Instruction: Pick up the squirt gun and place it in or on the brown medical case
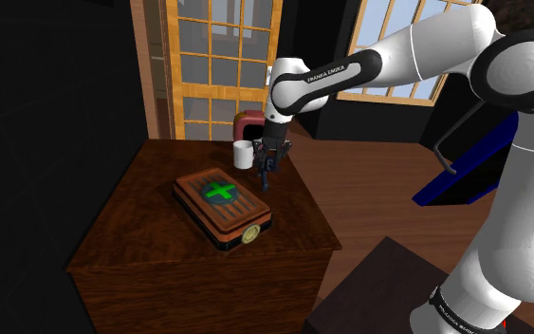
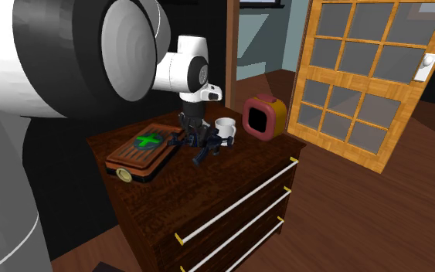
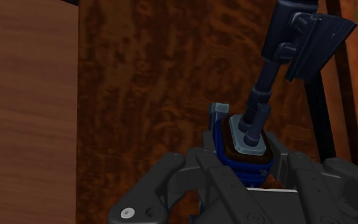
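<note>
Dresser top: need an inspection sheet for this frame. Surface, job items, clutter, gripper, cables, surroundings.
Surface: dark wood dresser top, three drawers below it.
Job's things: squirt gun, dark blue, gripped beside the case, not over it; brown case, green cross on its lid, shut, lying flat.
Clutter: white mug; red and yellow box near the mug.
Gripper: gripper shut on the squirt gun, pointing down, close to the mug.
Cables: nothing seen.
Surroundings: wood-framed glass door; wood floor.
</note>
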`<state>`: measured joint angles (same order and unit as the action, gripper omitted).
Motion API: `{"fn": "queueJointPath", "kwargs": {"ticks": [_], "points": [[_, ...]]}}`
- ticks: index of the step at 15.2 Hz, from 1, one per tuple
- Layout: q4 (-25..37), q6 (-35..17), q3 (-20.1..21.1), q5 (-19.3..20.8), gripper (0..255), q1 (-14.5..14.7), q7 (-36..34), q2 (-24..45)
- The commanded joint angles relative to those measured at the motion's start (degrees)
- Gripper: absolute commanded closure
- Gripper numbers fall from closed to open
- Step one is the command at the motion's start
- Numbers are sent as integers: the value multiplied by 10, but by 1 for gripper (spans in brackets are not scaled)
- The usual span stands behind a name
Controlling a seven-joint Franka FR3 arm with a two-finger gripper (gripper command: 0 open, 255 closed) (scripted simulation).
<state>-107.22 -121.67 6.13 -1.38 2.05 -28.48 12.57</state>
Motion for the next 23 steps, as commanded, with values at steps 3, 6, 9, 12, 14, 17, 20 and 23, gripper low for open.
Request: {"fn": "queueJointPath", "kwargs": {"ticks": [3,6,9,12,14,17,20,23], "points": [[16,26,0,-1,255,-1,0,-10],[31,47,0,-1,255,-1,0,-17],[46,69,0,-2,255,-1,0,-23],[63,91,0,-2,255,-1,-1,-28],[75,105,0,-2,255,-1,-1,-30],[95,127,0,-2,255,-1,-2,-33],[115,150,0,-2,255,-1,-2,-35],[137,173,0,-2,255,-1,-3,-36]]}}
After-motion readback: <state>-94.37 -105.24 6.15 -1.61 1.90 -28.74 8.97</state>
